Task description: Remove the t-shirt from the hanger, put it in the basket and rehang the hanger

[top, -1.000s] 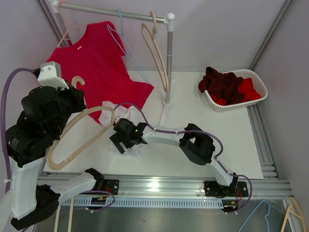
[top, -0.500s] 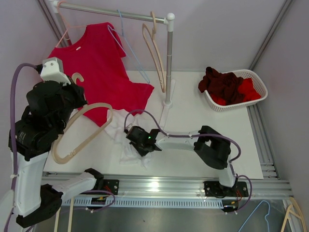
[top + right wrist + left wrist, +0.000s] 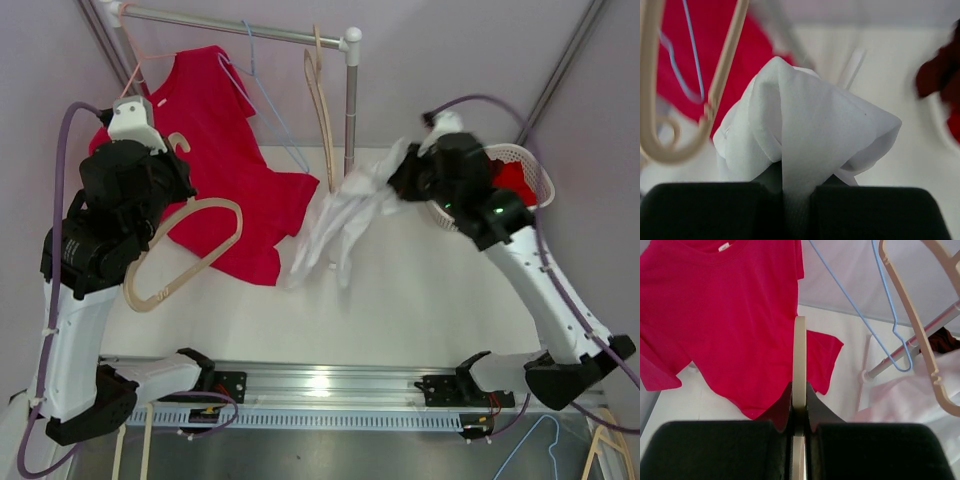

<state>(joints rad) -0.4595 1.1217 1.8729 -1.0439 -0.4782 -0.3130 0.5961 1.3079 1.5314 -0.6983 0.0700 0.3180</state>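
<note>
Your white t-shirt (image 3: 340, 215) is off the hanger (image 3: 238, 220). It is crumpled and bunched at the top where it is pinched, and the rest hangs loose in the air over the far edge of the table (image 3: 400, 320), near the middle. The beige hanger is bare, held tilted above the table's left edge, well apart from the t-shirt.

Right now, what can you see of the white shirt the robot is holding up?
The white cloth t-shirt looks soft, thin and crumpled, and it is not on any hanger. One bunched end is pinched between the right arm's black fingers, which are shut on it, with folds bulging out above them. The rest hangs down in long, loose, wrinkled folds above the white table. Whether its lowest tip touches the table cannot be told.
</note>
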